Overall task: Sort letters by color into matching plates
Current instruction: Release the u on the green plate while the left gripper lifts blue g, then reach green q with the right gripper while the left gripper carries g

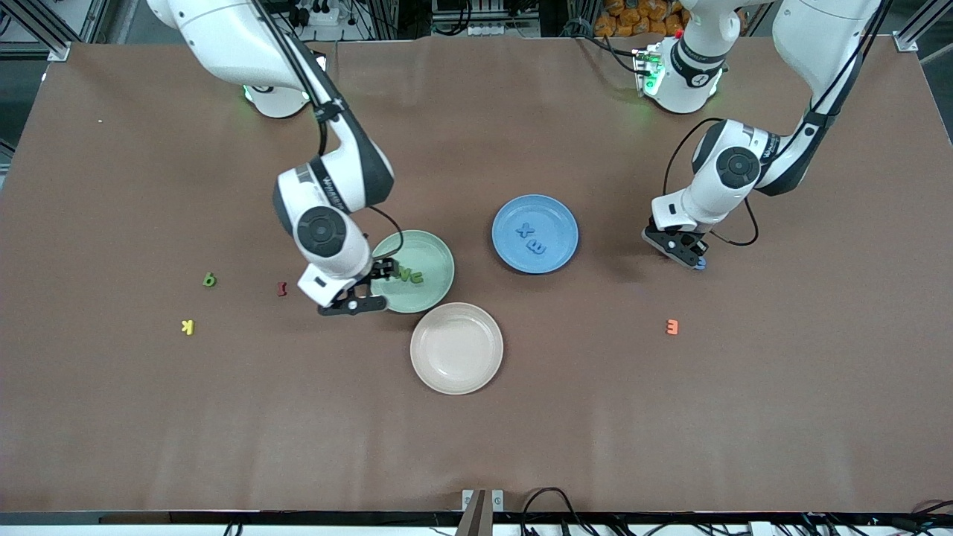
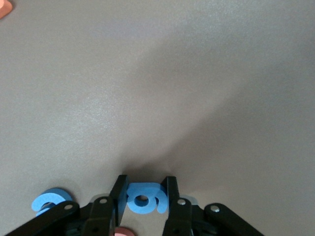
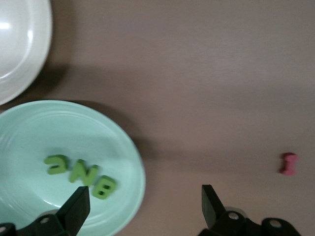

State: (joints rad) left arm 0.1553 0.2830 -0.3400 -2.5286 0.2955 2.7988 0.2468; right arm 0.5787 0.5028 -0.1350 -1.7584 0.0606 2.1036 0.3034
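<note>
The mint green plate (image 1: 428,257) holds three green letters (image 1: 408,275); they also show in the right wrist view (image 3: 81,173). My right gripper (image 1: 366,287) is open and empty over that plate's rim (image 3: 145,209). A green letter (image 1: 209,280) lies alone toward the right arm's end. The blue plate (image 1: 547,216) holds two blue letters (image 1: 530,237). My left gripper (image 1: 689,255) is low at the table, shut on a blue 6 (image 2: 142,198). Another blue letter (image 2: 49,201) lies beside it.
A beige-pink plate (image 1: 456,348) lies nearer the front camera than the green plate. A yellow K (image 1: 187,326) and a dark red letter (image 1: 281,288) lie toward the right arm's end. An orange E (image 1: 672,326) lies toward the left arm's end. A pink piece (image 2: 124,232) peeks beneath the left gripper.
</note>
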